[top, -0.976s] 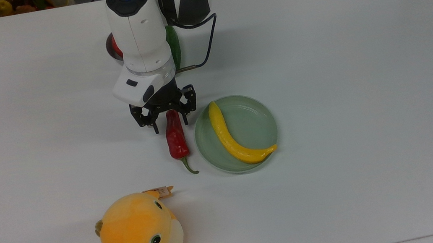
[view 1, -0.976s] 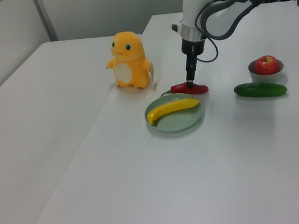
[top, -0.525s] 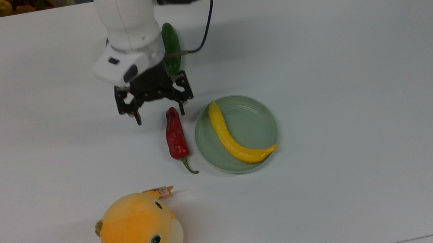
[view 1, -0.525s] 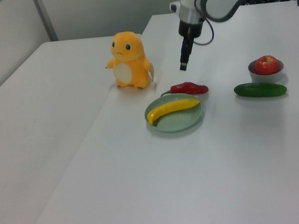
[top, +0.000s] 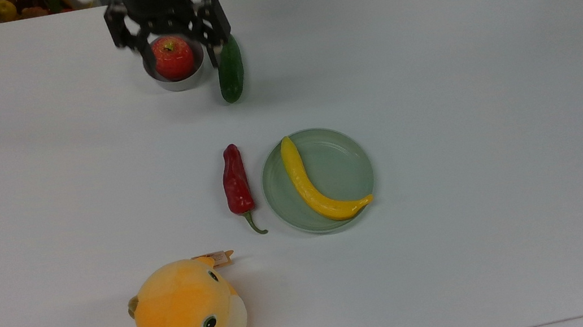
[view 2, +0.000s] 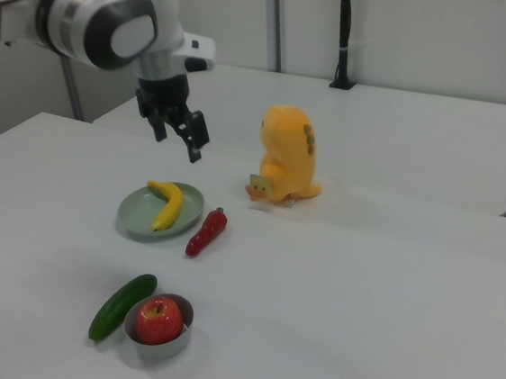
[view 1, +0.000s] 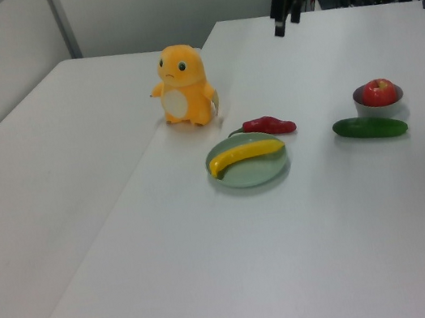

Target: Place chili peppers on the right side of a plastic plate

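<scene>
The dark-red chili pepper (top: 236, 182) lies flat on the white table, just off the rim of the plastic plate (top: 339, 159) on the top view's left, its green stem pointing toward the plush toy. In the left view the chili (view 1: 270, 125) sits behind the plate (view 1: 262, 170); in the right view the chili (view 2: 206, 231) is at the plate's (view 2: 134, 217) right. A yellow curved fruit (top: 311, 183) lies in the plate. My gripper (top: 177, 53) (view 1: 286, 22) (view 2: 178, 144) hangs open and empty, high over the table and far from the chili.
A red apple (top: 173, 57) sits in a small metal bowl (top: 164, 83), with a dark green cucumber (top: 231, 72) beside it. An orange plush toy (top: 190, 317) stands near the front edge in the top view. A second table (view 1: 47, 155) adjoins at the left view's left.
The gripper, which straddled the chili's blunt end a second ago, has risen and drawn away toward the top view's top. The chili stayed where it lay.
</scene>
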`<act>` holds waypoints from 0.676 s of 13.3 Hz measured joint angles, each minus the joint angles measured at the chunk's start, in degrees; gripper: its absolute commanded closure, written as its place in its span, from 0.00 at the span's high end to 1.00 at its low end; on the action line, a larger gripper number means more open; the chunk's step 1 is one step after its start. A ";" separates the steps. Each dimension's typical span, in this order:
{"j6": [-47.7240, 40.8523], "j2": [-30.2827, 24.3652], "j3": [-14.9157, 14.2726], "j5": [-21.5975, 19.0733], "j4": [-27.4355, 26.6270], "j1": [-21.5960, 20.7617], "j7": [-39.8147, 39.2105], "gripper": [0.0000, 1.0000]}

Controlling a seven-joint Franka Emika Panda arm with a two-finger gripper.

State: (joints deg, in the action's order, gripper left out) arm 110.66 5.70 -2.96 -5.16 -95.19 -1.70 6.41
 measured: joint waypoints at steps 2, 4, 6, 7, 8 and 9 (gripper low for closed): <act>-7.27 -3.16 -0.80 0.00 0.07 -0.26 1.25 1.00; -12.25 -5.51 -2.04 0.00 -0.01 -1.03 1.26 1.00; -13.34 -6.83 -2.42 0.00 -0.18 -2.03 0.76 1.00; -13.34 -6.86 -2.42 0.01 -0.31 -2.43 -1.37 1.00; -13.24 -6.78 -2.43 0.02 -0.43 -2.51 -3.55 1.00; -12.81 -6.73 -2.55 0.24 -0.64 -2.51 -6.85 1.00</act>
State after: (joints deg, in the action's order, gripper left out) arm 97.85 -1.04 -5.51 -4.92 -95.83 -4.21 -0.44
